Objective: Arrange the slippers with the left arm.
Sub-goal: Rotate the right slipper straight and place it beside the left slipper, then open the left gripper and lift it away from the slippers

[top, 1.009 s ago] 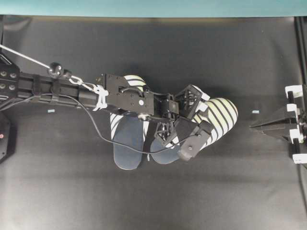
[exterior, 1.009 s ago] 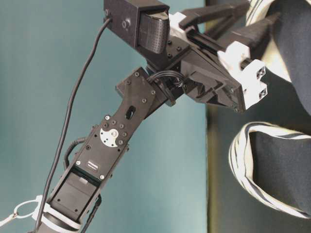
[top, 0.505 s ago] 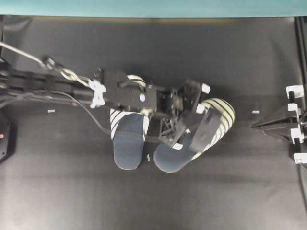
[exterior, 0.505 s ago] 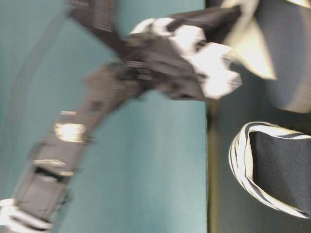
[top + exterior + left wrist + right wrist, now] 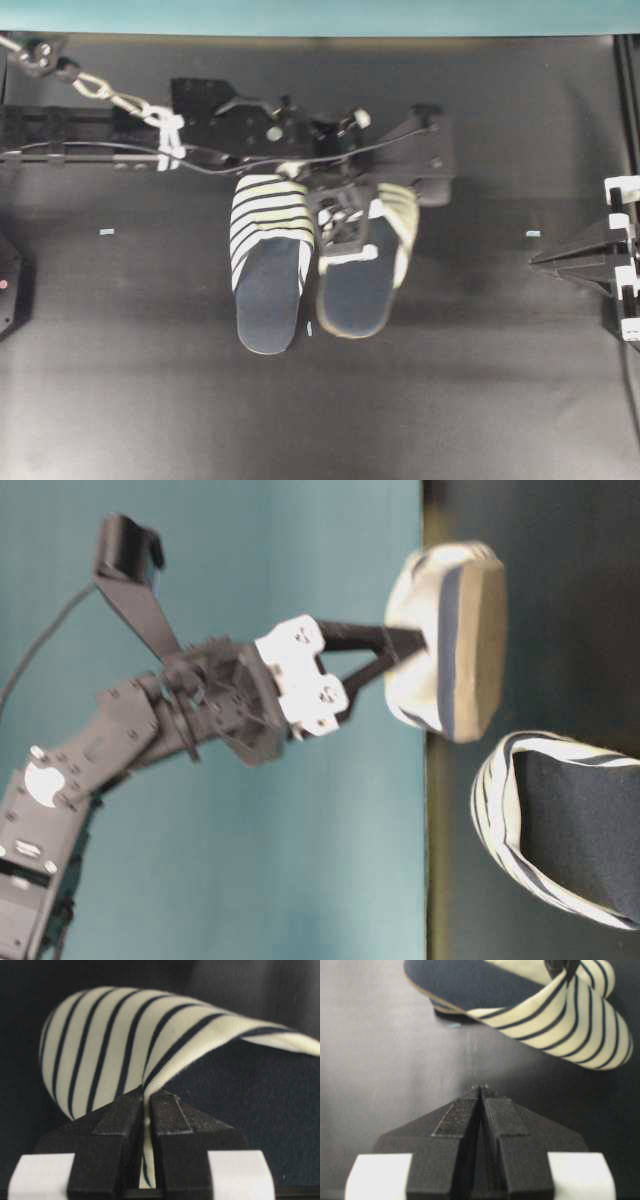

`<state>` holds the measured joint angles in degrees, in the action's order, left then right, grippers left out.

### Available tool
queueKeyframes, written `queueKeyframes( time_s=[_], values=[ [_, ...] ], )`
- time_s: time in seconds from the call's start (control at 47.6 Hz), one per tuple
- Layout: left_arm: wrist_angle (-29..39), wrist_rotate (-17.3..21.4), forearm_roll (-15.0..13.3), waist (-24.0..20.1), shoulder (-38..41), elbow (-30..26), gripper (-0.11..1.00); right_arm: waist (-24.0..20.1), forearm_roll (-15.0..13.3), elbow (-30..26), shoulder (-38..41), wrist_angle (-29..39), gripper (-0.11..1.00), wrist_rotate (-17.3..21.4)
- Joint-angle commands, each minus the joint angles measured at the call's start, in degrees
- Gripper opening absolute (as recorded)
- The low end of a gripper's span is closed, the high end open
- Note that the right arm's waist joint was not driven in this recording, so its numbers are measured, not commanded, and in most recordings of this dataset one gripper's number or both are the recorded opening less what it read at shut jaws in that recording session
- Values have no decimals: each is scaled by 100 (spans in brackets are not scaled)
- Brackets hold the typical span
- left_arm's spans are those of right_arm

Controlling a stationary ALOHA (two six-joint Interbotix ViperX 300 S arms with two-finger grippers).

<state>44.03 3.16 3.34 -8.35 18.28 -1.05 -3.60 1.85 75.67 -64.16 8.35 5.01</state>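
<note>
Soft cloth bends in my left pincer [image 5: 147,1097], clenched on the striped edge of one slipper [image 5: 362,270], just right of its twin [image 5: 268,270]. It feels light, floppy.

My right pincer [image 5: 481,1091] rests clenched, holding nothing.

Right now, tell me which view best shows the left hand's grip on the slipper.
Left wrist view: the left hand pinches the held slipper by its striped edge. Overhead shows the arm covering it; table-level is blurred; right wrist glimpses it from afar.

Dim, soft shadows, slight motion blur
</note>
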Motion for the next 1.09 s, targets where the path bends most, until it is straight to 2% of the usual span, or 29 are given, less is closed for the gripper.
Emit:
queueKeyframes(
  time_s=[0.0,0.168,0.336,0.483,0.841,0.925,1.072],
  values=[
    [-387,-35,18,-53,-132,246,1,0,18,-26,26,-44,0,44],
    [-835,-114,9,-132,-79,554,1,9,18,-26,26,-70,0,35],
    [-1116,-431,9,-114,-35,571,1,9,18,-26,18,-79,0,35],
    [-1116,-562,9,-114,44,598,1,9,18,-26,26,-88,0,35],
    [-1037,-589,9,-35,158,580,3,0,18,9,26,-88,0,35],
    [-1037,-606,9,-18,158,598,15,9,18,9,26,-88,0,35],
    [-1011,-896,9,0,167,563,60,9,18,18,26,-105,0,35]
  ],
)
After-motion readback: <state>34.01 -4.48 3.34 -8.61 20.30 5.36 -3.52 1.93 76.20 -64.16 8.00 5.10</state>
